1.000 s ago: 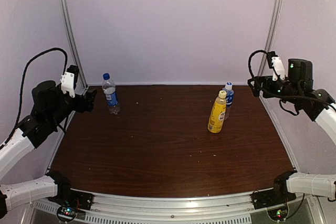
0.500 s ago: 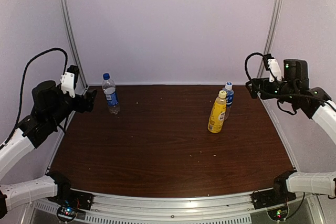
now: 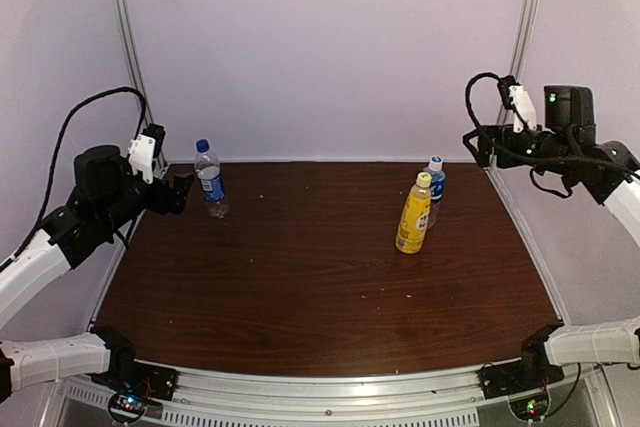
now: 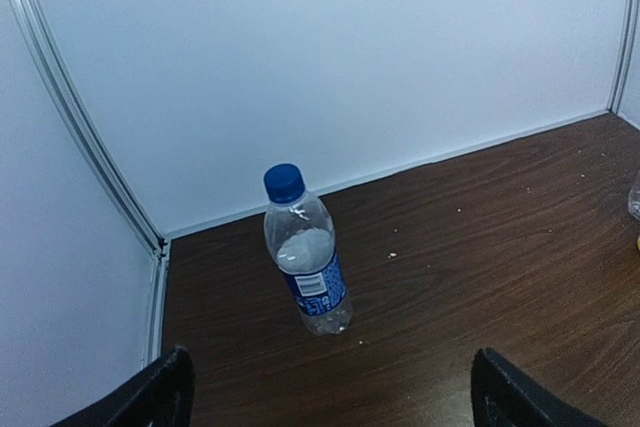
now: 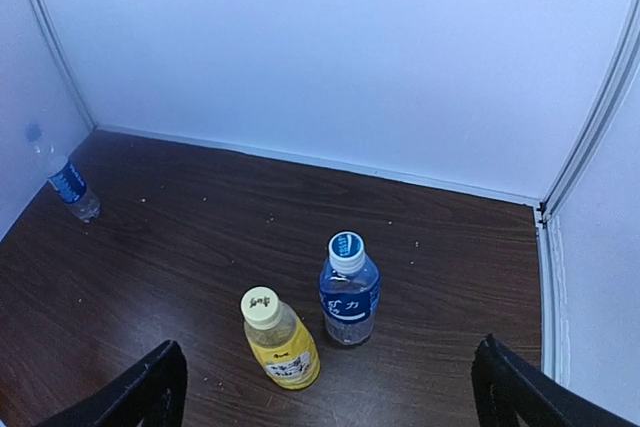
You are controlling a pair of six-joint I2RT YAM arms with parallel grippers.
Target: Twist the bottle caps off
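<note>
Left gripper [image 3: 177, 193] spread wide, empty; just ahead of it stands the taller clear bottle [image 4: 307, 265], blue cap [image 4: 284, 182] on; right gripper [image 3: 481, 147] wide too, holding nothing; ahead and below it the yellow-orange bottle [image 5: 282, 349] with yellow cap [image 5: 261, 305], then just beyond, the short clear bottle [image 5: 349, 299], white cap [image 5: 346, 250] on.

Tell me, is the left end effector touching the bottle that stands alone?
Apart. The left wrist view shows the lone bottle standing ahead of the open left end effector, with bare table between it and both fingertips.
</note>
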